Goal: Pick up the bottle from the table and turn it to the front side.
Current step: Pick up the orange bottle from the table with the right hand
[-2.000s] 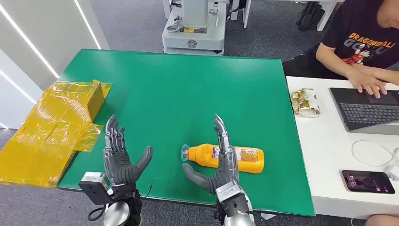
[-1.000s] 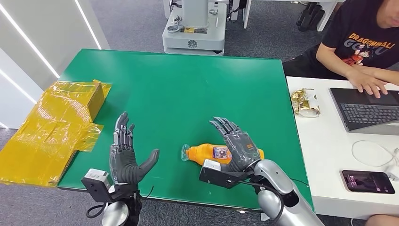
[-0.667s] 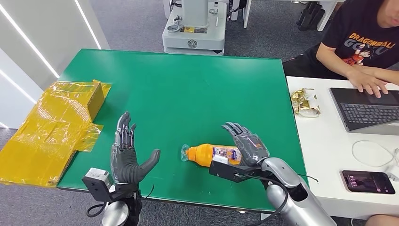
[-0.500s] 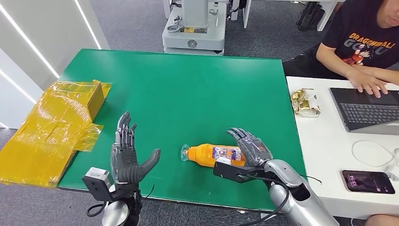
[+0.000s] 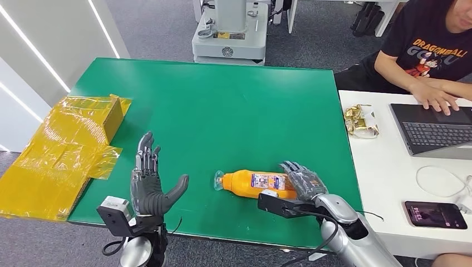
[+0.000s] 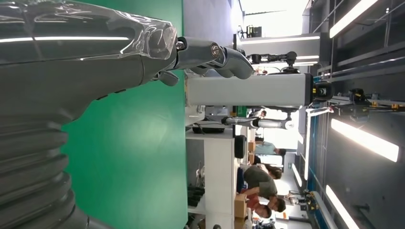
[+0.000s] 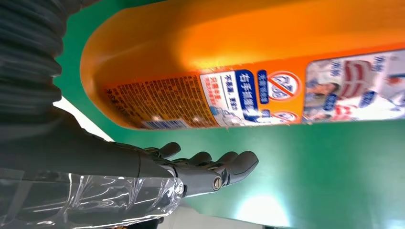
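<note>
Surface point(image 5: 222, 100): green, broad. You have room on it either side of the bottle for the turn.
Bottle point(image 5: 261, 183): orange, lying flat near the front edge, cap end toward the left hand, base end under the right hand.
Right hand point(image 5: 303, 182): lies over the base end; fingers point(image 7: 229, 164) spread and clear of the bottle, holding nothing.
Left hand point(image 5: 149, 186): raised at the front edge, well apart from the bottle; fingers wide, holding nothing.
Step in hand: judged the reach-and-grasp. Settle the right hand lower so thumb and fingers wrap the body, not the rounded base; close firmly before lifting, as the smooth plastic could roll or slip.
Right wrist view: shows you the gap between fingers and bottle, and the fine-print label point(image 7: 191, 100) facing the hand. The head view hides that gap behind the hand.
Head view: gives you both hands and how the bottle lies on the surface.
</note>
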